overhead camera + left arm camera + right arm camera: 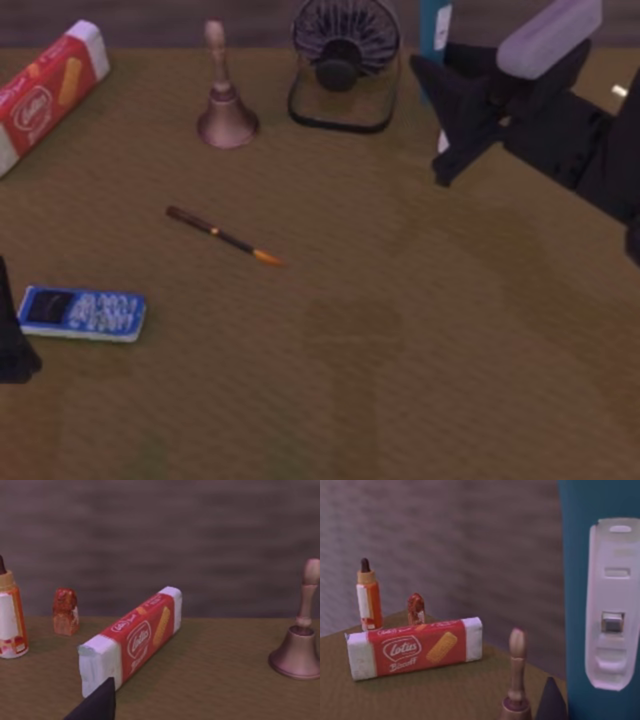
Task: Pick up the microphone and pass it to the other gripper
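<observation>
1. You are looking down on an olive-brown table [400, 380] with a dark grey wall behind it.
2. At nine o'clock on the top view's left edge, your left gripper [12, 345] sits parked, only a black sliver of it in view; you cannot tell whether its jaws are apart or together.
3. Just beside it lies a blue phone [82, 313], flat on the table.
4. At ten o'clock a red and white biscuit packet [45, 92] lies at an angle; the left wrist view shows an orange bottle [9, 617] and a small red figure [65, 611] beyond it.
5. Near the centre lies a thin brown brush [222, 236] with an orange tip.
6. At twelve o'clock a copper bell [226, 108] stands upright, with a dark round fan [345, 55] just beside it.
7. At two o'clock your right gripper [445, 120] hangs with its black fingers [465, 150] clamped on the microphone [436, 30]; its teal handle with the white strip fills the right side of the right wrist view.
</observation>
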Controlling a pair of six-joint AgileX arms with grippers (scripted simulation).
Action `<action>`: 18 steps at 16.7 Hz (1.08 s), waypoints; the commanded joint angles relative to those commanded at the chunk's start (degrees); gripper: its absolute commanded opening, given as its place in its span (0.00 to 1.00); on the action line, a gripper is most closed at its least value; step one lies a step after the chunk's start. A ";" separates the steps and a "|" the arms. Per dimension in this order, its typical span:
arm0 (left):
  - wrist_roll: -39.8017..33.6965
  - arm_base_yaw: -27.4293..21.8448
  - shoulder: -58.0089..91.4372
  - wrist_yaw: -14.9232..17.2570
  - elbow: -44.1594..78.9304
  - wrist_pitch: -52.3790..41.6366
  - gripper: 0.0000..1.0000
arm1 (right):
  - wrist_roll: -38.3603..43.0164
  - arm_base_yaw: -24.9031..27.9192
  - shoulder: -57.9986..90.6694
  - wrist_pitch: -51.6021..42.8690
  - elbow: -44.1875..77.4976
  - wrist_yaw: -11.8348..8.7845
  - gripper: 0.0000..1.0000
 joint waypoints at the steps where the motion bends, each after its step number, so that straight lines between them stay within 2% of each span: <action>1: 0.00 0.00 0.00 0.00 0.00 0.00 1.00 | 0.27 1.57 -0.01 0.94 -0.18 1.54 0.00; 5: 0.00 0.00 0.00 0.00 0.00 0.00 1.00 | 1.78 9.11 -0.35 5.31 -1.18 9.05 0.00; 7: 0.00 0.00 0.00 0.00 0.00 0.00 1.00 | 2.33 11.84 -0.66 6.90 -1.52 11.78 0.00; 8: 0.00 0.00 0.00 0.00 0.00 0.00 1.00 | 2.44 12.38 -0.75 7.25 -1.59 12.32 0.00; 18: 0.00 0.00 0.00 0.00 0.00 0.00 1.00 | 2.45 12.43 -0.75 7.29 -1.59 12.37 0.00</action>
